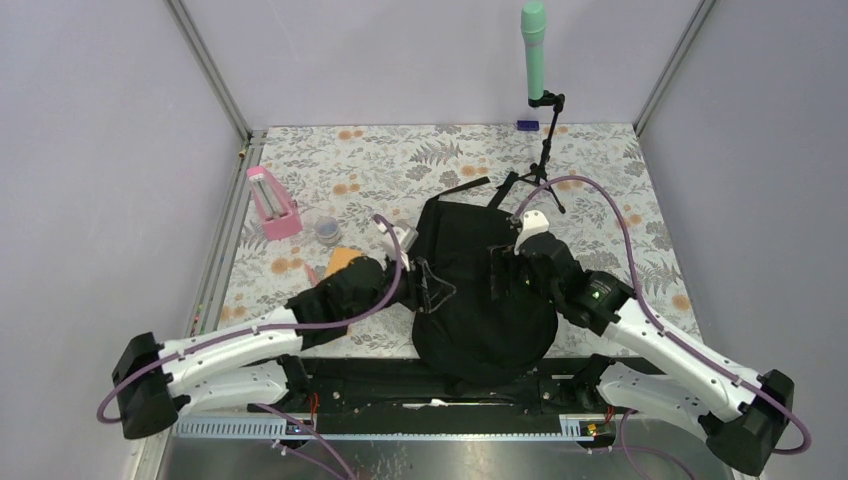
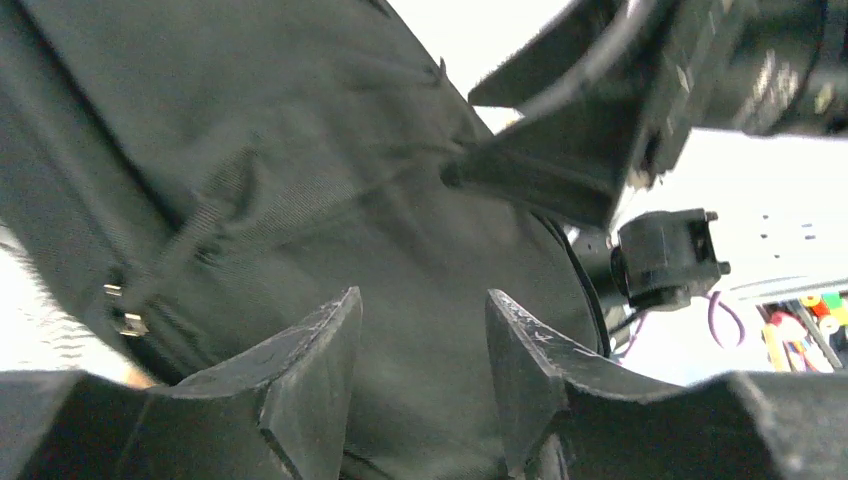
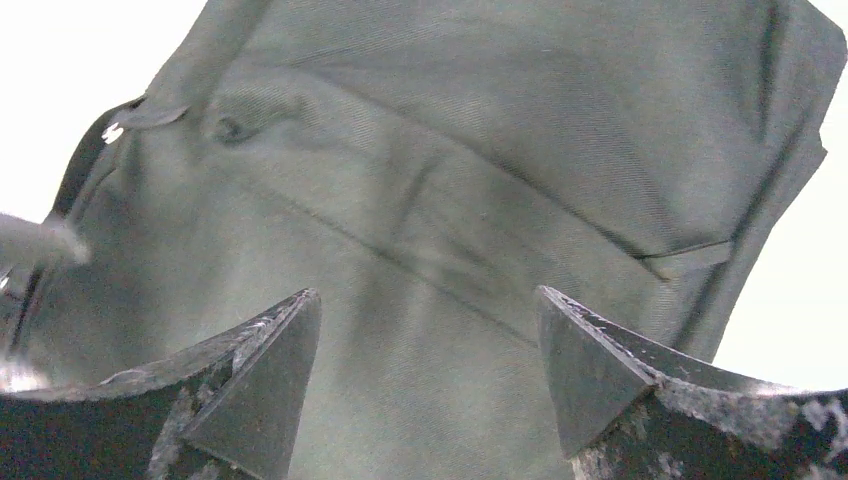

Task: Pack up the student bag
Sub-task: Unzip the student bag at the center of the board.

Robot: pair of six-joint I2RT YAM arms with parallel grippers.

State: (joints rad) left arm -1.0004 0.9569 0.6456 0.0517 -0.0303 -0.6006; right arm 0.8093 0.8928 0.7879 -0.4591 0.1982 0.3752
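The student bag (image 1: 475, 320) lies slumped at the near middle of the table (image 1: 600, 160), its contents hidden. The left gripper (image 2: 420, 305) and right gripper (image 3: 428, 300) flank it, jaws spread, pinching nothing. Further left stand a pink holder (image 1: 272, 203) and a small jar (image 1: 327, 230).

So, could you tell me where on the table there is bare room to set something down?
Bare cloth lies behind the student bag, between the pink stand and the microphone tripod, and at the right edge beyond the right arm. Crowded left of the bag: small jar, orange item, left claw.
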